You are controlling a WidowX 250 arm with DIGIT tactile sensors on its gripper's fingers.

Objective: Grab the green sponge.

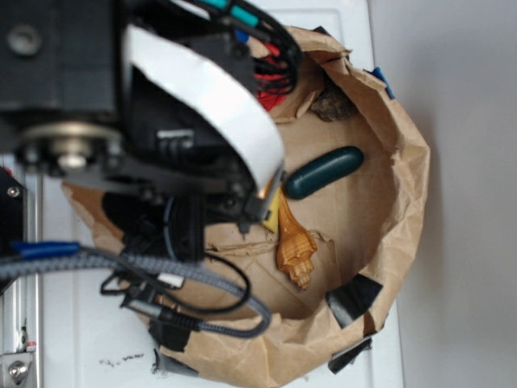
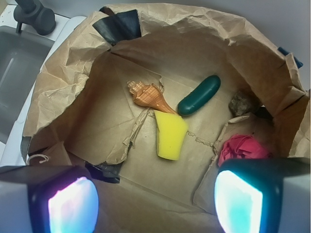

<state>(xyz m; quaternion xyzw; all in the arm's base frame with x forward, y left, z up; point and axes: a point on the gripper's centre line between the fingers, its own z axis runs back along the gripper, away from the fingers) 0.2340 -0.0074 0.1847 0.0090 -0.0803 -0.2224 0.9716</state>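
Only the wrist view shows the yellow sponge (image 2: 171, 136) whole, below the open claw (image 2: 155, 199).

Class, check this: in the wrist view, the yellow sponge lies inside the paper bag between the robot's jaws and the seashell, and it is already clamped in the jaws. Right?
Not quite. The yellow sponge does lie in the paper bag just below the seashell, but it is not clamped. The wrist view shows the gripper open, jaws wide apart and well clear of the sponge.

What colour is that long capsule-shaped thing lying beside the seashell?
Dark green, smooth all over. The capsule shows best in the wrist view.
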